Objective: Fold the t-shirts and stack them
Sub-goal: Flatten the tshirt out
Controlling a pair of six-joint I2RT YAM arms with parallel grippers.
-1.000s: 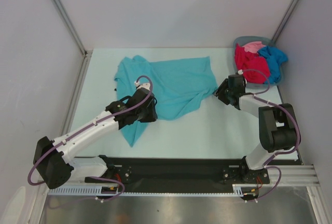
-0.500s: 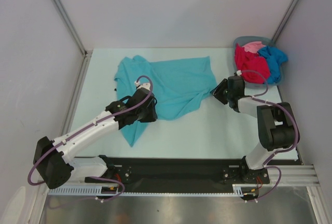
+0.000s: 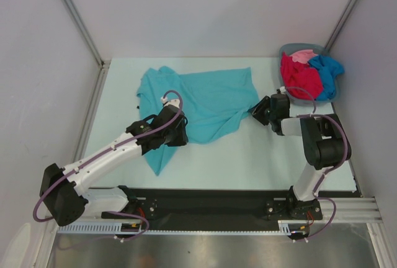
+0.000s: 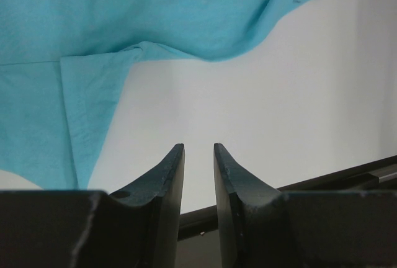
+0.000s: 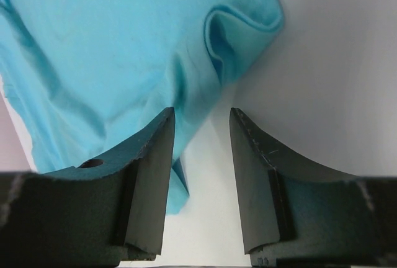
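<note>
Right gripper point(image 5: 201, 111): fingers spread, empty. Teal tee point(image 5: 124, 51) edge bunched just ahead, mostly left of gap. Risk: closing here pinches doubled fold (not single edge) or misses cloth altogether. Left gripper point(image 4: 198, 147): fingers narrowly parted, empty, tee ahead-left. Lowering could drag cloth.

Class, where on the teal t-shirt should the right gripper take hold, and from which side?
Probably the teal t-shirt at its puckered corner nearest the right gripper, coming from the right: that fold stands up, while the rest lies flatter.
</note>
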